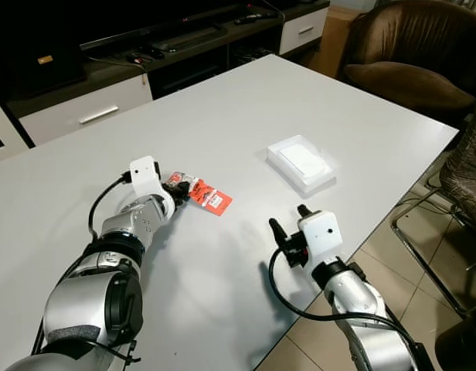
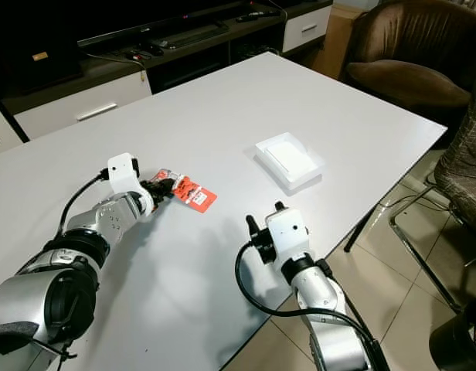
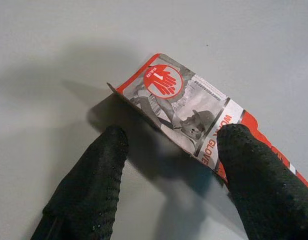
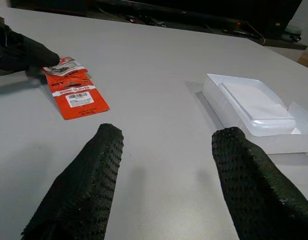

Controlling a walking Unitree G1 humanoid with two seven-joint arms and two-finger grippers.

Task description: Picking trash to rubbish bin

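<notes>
- The right gripper (image 1: 287, 220) is hovering low over the near edge of the pale grey, matte surface (image 1: 246, 108), its jaws released and holding nothing; the right wrist view is showing its two black fingers (image 4: 81, 187) as blunt, pebbled rubber pads spread well apart.
- The left gripper (image 1: 179, 189) is reaching further in across the surface, its jaws parted and straddling the near end of a flat orange-red card wrapper (image 1: 206, 196), not yet clamped on it.
- The left wrist view is giving what the head views cannot: the wrapper's near corner is curling up off the surface, with a printed grey photo, a red circle bearing hands and the word "PAIR", and "WORK GLOVE" running along the edge (image 3: 194, 120).
- From the right wrist view the wrapper's far face is reading "WORK GLOVES" above a white barcode label (image 4: 74, 92).
- Well apart to the right, a shallow white plastic tray (image 1: 301, 162), rectangular with rounded corners, is lying flat.
- Beyond the surface, a dark TV cabinet (image 1: 145, 54) with white drawers is standing, and a brown leather armchair (image 1: 416, 54) is sitting at the far right.
</notes>
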